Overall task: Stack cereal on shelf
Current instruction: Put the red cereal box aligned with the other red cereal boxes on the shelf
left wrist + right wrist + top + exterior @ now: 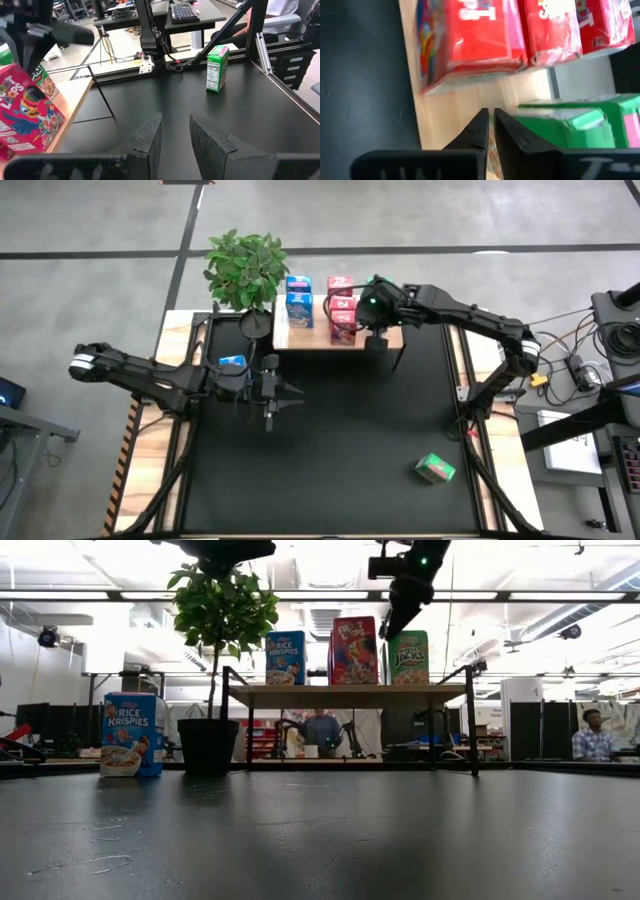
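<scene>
Two loose cartons: a green carton (435, 469) stands upright at the near right of the worktop (340, 440); a blue carton (131, 734) stands upright at the left, just beside the left arm.
Shelf: the shelf (310, 337) sits at the far edge of the worktop, beside a potted plant (246, 268).
On the shelf: blue cartons (299, 302) at the left, red cartons (342, 308) in the middle, green cartons (570, 120) at the right end, all upright in the low view.
Right gripper: the right gripper (377, 305) hovers over the shelf's right end, fingers pressed together and empty, just beside the shelved green cartons.
Left gripper: the left gripper (172, 132) hangs over the middle left of the worktop, fingers a little apart, pinching nothing.
Key relation: the loose green carton is well apart from both grippers, on the right arm's side; that arm looks better placed to fetch it.
Long axis: I judge it runs straight up, so the fingers would likely close across the short width.
Step judged: a green carton seems just placed; the two loose ones remain.
</scene>
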`<state>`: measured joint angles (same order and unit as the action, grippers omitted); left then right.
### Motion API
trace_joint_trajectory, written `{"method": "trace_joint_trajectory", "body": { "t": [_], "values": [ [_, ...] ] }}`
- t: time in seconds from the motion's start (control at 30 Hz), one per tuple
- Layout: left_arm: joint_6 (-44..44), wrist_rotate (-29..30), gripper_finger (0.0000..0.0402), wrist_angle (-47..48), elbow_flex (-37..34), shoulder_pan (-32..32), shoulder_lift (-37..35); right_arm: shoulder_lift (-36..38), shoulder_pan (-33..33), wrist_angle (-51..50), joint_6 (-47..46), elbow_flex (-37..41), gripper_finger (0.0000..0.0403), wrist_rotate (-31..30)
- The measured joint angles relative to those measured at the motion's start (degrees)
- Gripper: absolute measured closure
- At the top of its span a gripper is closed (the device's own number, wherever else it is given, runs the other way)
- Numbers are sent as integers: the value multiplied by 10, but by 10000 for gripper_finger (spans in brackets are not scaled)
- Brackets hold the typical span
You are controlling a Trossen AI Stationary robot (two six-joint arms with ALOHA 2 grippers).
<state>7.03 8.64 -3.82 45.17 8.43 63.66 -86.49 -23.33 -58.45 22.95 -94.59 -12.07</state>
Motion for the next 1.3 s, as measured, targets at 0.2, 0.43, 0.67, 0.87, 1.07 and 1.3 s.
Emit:
{"method": "trace_joint_trajectory", "body": {
  "t": [0.2,0.43,0.67,0.87,1.07,1.3],
  "values": [
    [0,0,318,2,0,0,0,0,0,40,2,22,390,1],
    [0,0,318,2,0,0,0,-2,0,66,1,24,390,5],
    [0,0,318,1,0,0,0,-3,1,80,0,25,390,10],
    [3,0,318,0,0,0,0,-3,1,86,0,25,390,26],
    [3,0,318,0,0,0,0,-3,1,79,-4,25,390,24],
    [2,0,318,0,0,0,0,-2,1,59,-3,13,390,15]
  ]
}}
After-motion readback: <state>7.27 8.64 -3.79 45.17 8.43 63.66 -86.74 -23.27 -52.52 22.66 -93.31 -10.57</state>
